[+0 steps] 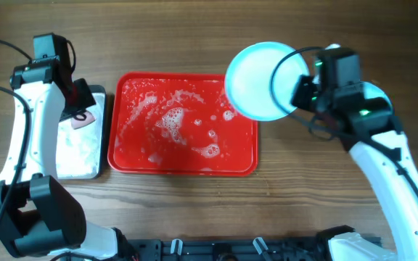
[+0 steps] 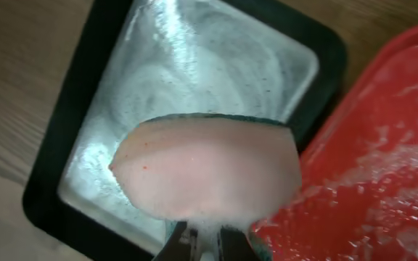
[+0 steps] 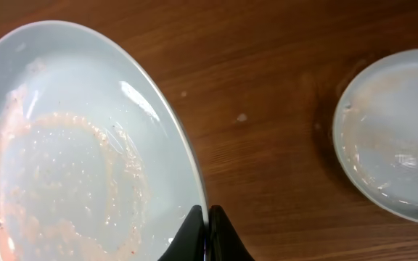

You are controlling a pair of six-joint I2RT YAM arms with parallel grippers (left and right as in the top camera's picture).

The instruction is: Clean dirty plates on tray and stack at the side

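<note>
Presently right jaws pinch one plate [image 3: 85, 145]; left jaws clamp a sponge [image 2: 209, 170].

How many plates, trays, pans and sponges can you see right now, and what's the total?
plates: 2, held plate and resting plate
red tray: 1
grey pan: 1
sponge: 1
total: 5

A red tray [image 1: 182, 125] sits mid-counter, its sudsy floor open from above. A raised plate [image 1: 256, 69], clamped in the right arm's [image 1: 383, 152] jaws, overhangs the tray's far right corner. A second plate [image 3: 398, 138] lies on the counter [image 1: 303, 203] beneath that arm, with bare wood between the two plates. Just left of the tray, the left arm [image 1: 31, 123] and its sponge [image 2: 209, 170] hang over a grey pan [image 1: 82, 156].
</note>
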